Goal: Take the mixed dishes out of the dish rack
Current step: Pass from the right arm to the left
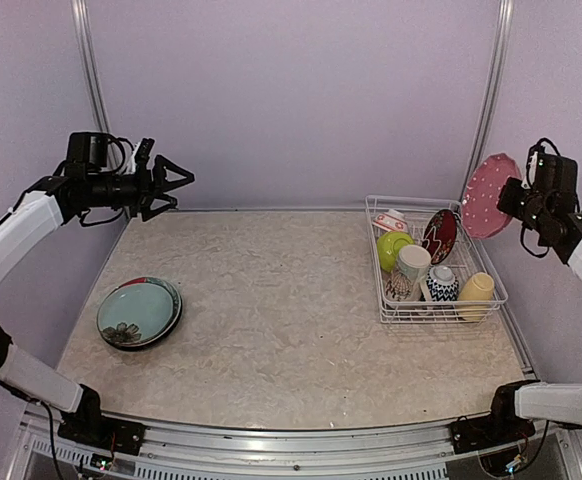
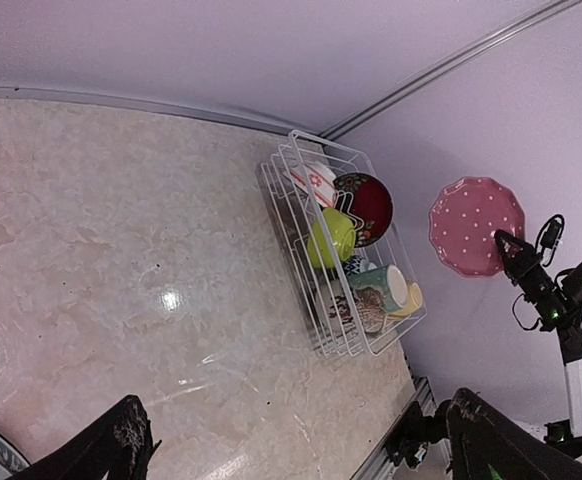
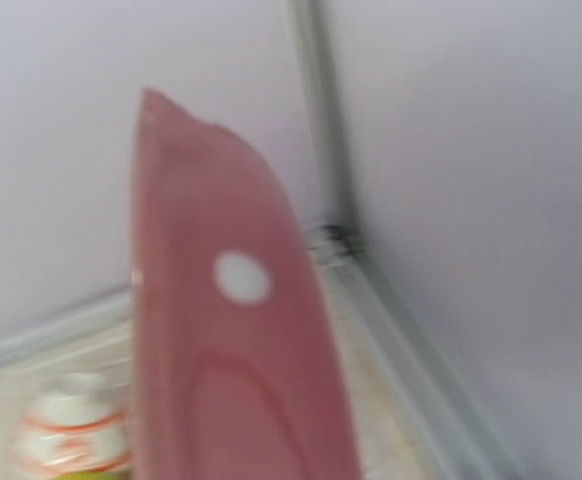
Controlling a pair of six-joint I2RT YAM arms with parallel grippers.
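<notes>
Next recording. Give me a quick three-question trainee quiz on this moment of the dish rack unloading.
1. True or false: the pink dotted plate is standing in the dish rack.
2. Multiple choice: the left gripper is A) shut on a plate, B) open with nothing in it, C) out of every view.
3. Short answer: where does the teal plate lie?
Key: 1. False: the right gripper holds it in the air beside the rack. 2. B. 3. On the table, at the left side, well apart from the rack.
</notes>
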